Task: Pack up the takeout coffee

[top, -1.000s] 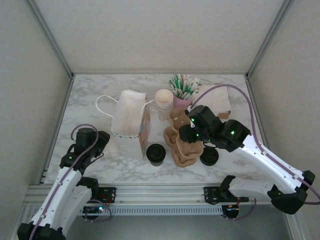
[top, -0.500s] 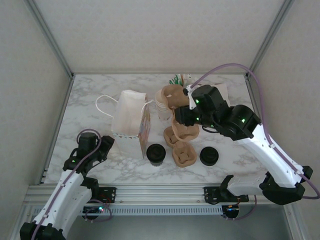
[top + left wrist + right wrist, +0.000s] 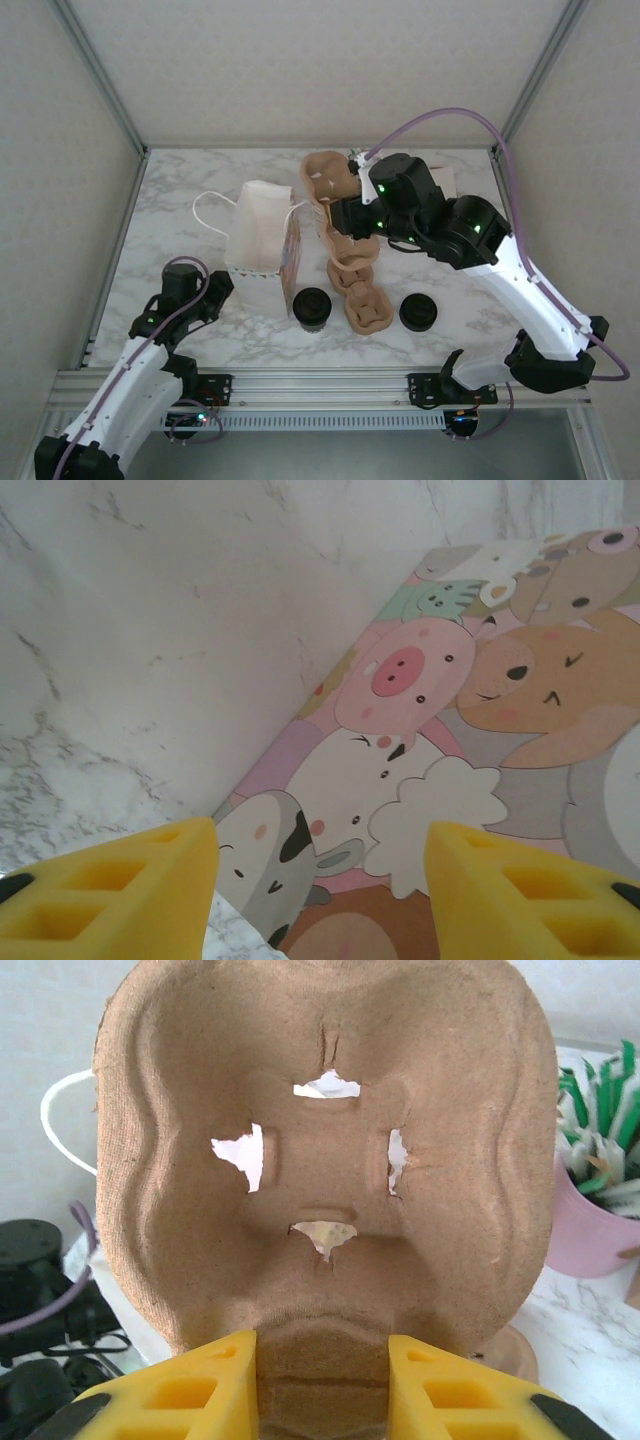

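Pulp cup carrier (image 3: 320, 1190) is pinched in the right gripper (image 3: 322, 1372). The left gripper (image 3: 320, 880) hangs partly open by the cartoon paper bag (image 3: 470, 730). Takeout coffee (image 3: 312, 304) stands at the bag's 5 o'clock. Probably light with squashy walls and a pop-off lid, so I'd squeeze gently below the rim.

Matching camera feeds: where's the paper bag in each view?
Top external: paper bag left of centre, beside the raised cup carrier.
Left wrist: its animal-print side, centre-right.
Right wrist: its white handle loop, left edge, behind the cup carrier.
Shared landmark: marble tabletop.
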You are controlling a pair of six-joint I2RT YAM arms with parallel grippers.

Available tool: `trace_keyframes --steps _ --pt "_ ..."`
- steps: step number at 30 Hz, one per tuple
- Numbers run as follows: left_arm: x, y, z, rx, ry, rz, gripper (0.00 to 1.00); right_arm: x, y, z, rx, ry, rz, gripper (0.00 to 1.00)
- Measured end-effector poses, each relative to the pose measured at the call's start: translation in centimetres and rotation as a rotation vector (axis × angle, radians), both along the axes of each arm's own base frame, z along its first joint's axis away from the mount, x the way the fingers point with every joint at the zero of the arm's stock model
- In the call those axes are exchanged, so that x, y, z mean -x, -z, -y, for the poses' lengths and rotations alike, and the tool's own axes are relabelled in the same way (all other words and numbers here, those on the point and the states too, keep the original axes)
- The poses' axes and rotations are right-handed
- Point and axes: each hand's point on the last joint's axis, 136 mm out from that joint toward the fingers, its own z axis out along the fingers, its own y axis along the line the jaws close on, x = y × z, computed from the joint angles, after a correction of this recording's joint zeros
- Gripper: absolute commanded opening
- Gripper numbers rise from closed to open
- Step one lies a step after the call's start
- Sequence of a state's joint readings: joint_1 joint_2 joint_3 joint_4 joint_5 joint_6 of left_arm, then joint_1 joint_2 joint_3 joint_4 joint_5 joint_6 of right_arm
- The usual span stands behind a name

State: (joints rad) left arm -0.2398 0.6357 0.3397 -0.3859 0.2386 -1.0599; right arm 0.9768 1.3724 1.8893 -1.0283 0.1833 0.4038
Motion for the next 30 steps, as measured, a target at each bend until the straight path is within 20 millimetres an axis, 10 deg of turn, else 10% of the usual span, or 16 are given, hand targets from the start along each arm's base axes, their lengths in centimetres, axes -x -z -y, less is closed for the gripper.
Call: trace_keyframes --steps 18,30 --pt "2.1 -0.1 3.7 0.049 0.122 -0.014 0.56 2.6 -3.7 -8.5 -0.067 -0.146 0.066 0.33" --pt "2.8 0.9 2.3 -0.022 0.076 -0.047 0.58 0.4 -0.6 -12.3 0.017 -0.089 0.065 0.33"
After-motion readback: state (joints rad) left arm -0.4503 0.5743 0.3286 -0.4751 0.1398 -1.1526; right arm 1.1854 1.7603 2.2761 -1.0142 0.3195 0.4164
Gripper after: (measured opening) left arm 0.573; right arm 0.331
